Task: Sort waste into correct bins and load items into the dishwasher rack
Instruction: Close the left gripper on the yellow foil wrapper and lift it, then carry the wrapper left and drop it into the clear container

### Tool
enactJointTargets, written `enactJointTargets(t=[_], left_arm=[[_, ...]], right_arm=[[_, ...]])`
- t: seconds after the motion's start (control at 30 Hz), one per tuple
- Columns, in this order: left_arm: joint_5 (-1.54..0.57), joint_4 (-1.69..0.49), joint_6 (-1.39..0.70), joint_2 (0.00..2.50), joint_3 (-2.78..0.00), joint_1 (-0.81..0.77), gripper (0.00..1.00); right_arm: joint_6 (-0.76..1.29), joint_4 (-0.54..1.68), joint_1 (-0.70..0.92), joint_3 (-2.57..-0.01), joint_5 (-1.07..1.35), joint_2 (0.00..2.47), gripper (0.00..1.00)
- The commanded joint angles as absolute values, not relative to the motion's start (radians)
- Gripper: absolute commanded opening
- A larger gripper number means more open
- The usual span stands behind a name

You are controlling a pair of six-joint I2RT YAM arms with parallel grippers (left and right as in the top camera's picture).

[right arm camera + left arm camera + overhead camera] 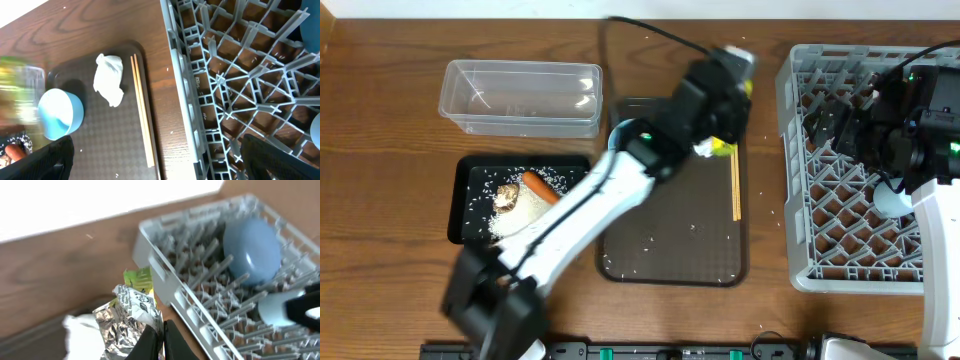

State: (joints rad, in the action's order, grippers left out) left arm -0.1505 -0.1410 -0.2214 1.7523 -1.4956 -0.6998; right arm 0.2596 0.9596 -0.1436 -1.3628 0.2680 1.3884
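My left gripper (161, 339) is shut on the yellow-green snack wrapper (131, 304), whose silver foil inside shows. It is held above the brown tray's far end (725, 150), close to the rack's corner. Crumpled white paper (110, 80) lies just beside it on the tray, and the chopsticks (142, 115) run along the tray's right edge. A light-blue cup (60, 112) stands at the tray's far left. My right gripper (160, 165) hangs open and empty over the left side of the grey dishwasher rack (860, 240). A blue plate (252, 250) stands in the rack.
The black tray bin (465, 215) at the left holds rice, a brown lump and a carrot (540, 186). The clear tub (520, 95) sits behind it. The brown serving tray (670, 250) carries scattered rice grains. My left arm crosses diagonally over its left half.
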Motion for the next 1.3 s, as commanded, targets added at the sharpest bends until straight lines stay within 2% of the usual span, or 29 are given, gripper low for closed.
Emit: enactJointTargets(t=[0.0, 0.27, 0.47, 0.8, 1.03, 1.07, 1.17, 1.2, 1.27], left_arm=[[-0.141, -0.188, -0.250, 1.701, -1.496, -0.614, 0.06], [-0.141, -0.301, -0.313, 1.668, -1.496, -0.345, 0.06], [-0.139, -0.298, -0.395, 1.710, -1.496, -0.132, 0.06], [-0.122, -0.302, -0.970, 1.869, -1.496, 0.128, 0.06], [-0.123, -0.306, -1.095, 1.908, -1.496, 0.167, 0.08], [-0.124, -0.306, -1.095, 1.908, -1.496, 0.167, 0.14], [-0.158, -0.306, -1.113, 1.908, -1.496, 0.166, 0.61], [-0.178, -0.305, -1.113, 1.908, -1.496, 0.166, 0.72], [-0.213, -0.297, -1.113, 1.906, -1.496, 0.166, 0.82]], right_arm=[[0.269, 0.958, -0.139, -1.377, 0.260, 1.390, 0.99], [0.269, 0.958, -0.139, -1.377, 0.260, 1.390, 0.99], [0.269, 0.958, -0.139, -1.377, 0.260, 1.390, 0.99], [0.269, 0.958, -0.139, -1.377, 0.260, 1.390, 0.99], [0.269, 0.958, -0.139, -1.377, 0.260, 1.390, 0.99], [0.269, 0.958, -0.139, -1.377, 0.260, 1.390, 0.99], [0.269, 0.958, -0.139, -1.377, 0.260, 1.390, 0.99], [0.269, 0.958, -0.139, -1.377, 0.260, 1.390, 0.99], [0.269, 0.958, -0.139, -1.377, 0.260, 1.390, 0.99]])
